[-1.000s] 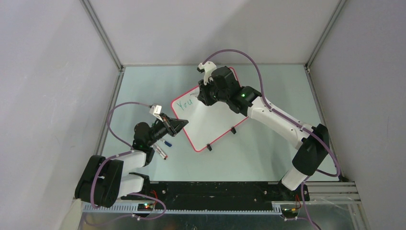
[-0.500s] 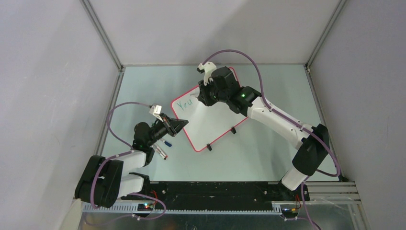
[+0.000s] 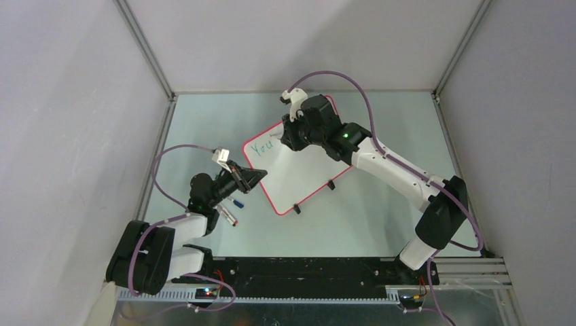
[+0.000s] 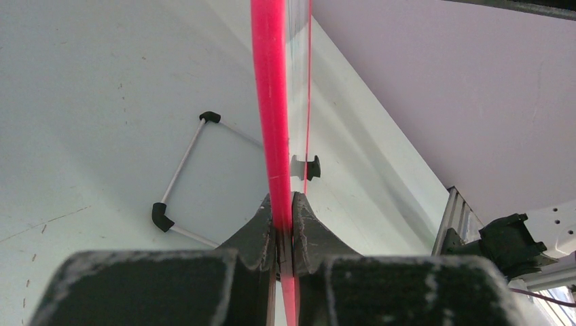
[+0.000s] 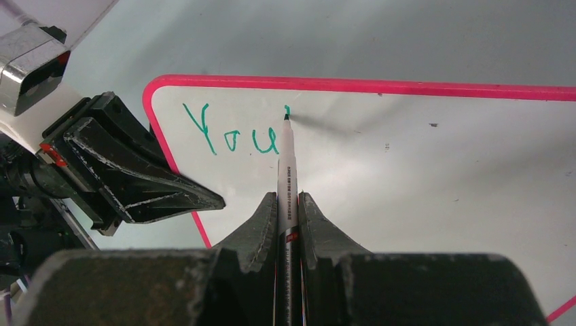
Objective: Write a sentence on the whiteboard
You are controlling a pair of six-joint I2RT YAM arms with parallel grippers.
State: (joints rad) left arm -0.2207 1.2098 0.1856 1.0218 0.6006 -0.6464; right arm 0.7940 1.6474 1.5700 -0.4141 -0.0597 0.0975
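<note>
1. Whiteboard (image 3: 299,173) sits mid-worktop (image 3: 380,204), with green "You" (image 5: 231,136) written near one corner.
2. Left gripper (image 4: 284,204) pinches its pink rim.
3. Right gripper (image 5: 288,204) pinches a pen (image 5: 285,163), its tip just right of "You".

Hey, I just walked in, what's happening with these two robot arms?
The right claw grips a marker, its tip against the whiteboard, just right of green lettering that reads "You". The left claw pinches the board's red rim on the side nearest that arm, apparently steadying it. The sentence looks only just begun.
</note>
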